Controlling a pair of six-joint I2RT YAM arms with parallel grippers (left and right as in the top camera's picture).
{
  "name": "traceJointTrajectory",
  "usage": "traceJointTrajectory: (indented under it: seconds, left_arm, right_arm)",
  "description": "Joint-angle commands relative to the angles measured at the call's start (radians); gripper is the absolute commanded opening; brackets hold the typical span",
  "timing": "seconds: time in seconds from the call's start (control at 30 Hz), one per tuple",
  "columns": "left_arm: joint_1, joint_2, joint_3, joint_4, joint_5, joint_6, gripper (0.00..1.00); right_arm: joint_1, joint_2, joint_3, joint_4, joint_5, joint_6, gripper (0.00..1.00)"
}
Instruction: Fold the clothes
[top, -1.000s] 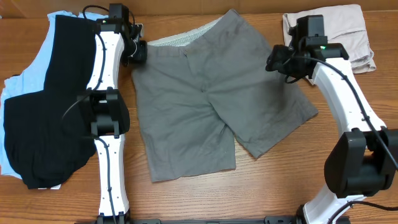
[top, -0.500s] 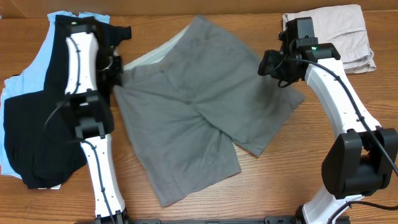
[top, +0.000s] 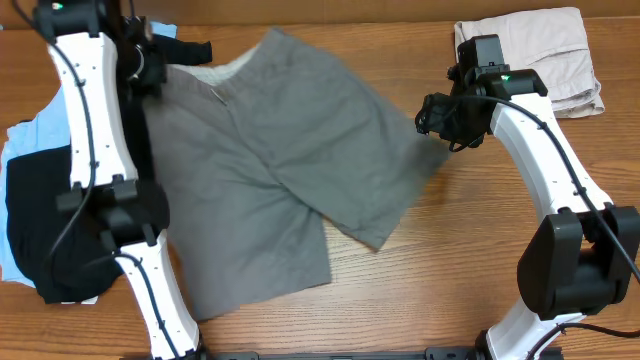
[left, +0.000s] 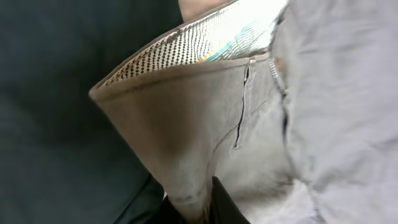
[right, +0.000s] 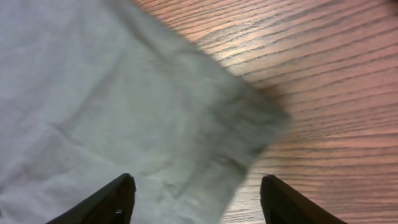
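Grey shorts (top: 280, 170), one pair, lay on table (top: 450, 260). Left pincer (left: 193, 202), apparently clenched on their waistband; right pincer (right: 198, 183), released, above their leg hem.

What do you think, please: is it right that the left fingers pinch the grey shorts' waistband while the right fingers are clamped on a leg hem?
Not quite: the right fingers stand open over the leg hem, gripping nothing, as the right wrist view shows. The left fingers do pinch the waistband of the grey shorts.
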Motion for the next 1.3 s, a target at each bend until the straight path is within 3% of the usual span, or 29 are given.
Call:
traceJointTrajectory:
  seconds: [0.0,0.13,0.27,0.33,0.77,0.8,0.83,0.97,1.07,1.27]
  left_arm:
    - [0.003,-0.051,0.019,-0.002,-0.071,0.001,0.15]
    - [0.003,-0.053,0.01,-0.002,-0.102,0.001,0.31]
    - [0.003,-0.053,-0.002,-0.002,-0.107,0.001,0.59]
    - [0.003,-0.053,-0.002,-0.002,-0.126,0.0,0.66]
    - [-0.022,-0.253,0.084,0.005,-0.038,-0.006,0.74]
    - [-0.027,-0.278,0.084,0.005,-0.029,-0.006,0.75]
    - [-0.033,-0.302,0.084,0.005,-0.019,-0.005,0.75]
    - [-0.058,-0.365,0.084,0.001,-0.001,-0.006,0.75]
    - [-0.076,-0.385,0.084,-0.002,0.0,-0.006,0.74]
    - [-0.114,-0.384,0.077,-0.001,-0.002,0.002,0.74]
  right_arm:
    - [0.004,-0.009,-0.006,-0.005,-0.005,-0.002,0.69]
    - [0.005,-0.006,-0.033,0.008,-0.005,-0.002,0.7]
    - [0.005,-0.006,-0.09,0.042,-0.007,-0.002,0.7]
    - [0.005,-0.006,-0.117,0.062,-0.021,-0.002,0.7]
    - [0.087,-0.006,-0.259,0.195,-0.072,-0.006,0.7]
    - [0.101,-0.006,-0.264,0.202,-0.072,-0.006,0.68]
    - [0.116,-0.006,-0.269,0.208,-0.072,-0.006,0.59]
    - [0.177,-0.006,-0.304,0.239,-0.07,-0.006,0.17]
    - [0.2,-0.006,-0.333,0.246,-0.064,-0.005,0.1]
    - [0.203,-0.005,-0.386,0.262,-0.056,-0.005,0.09]
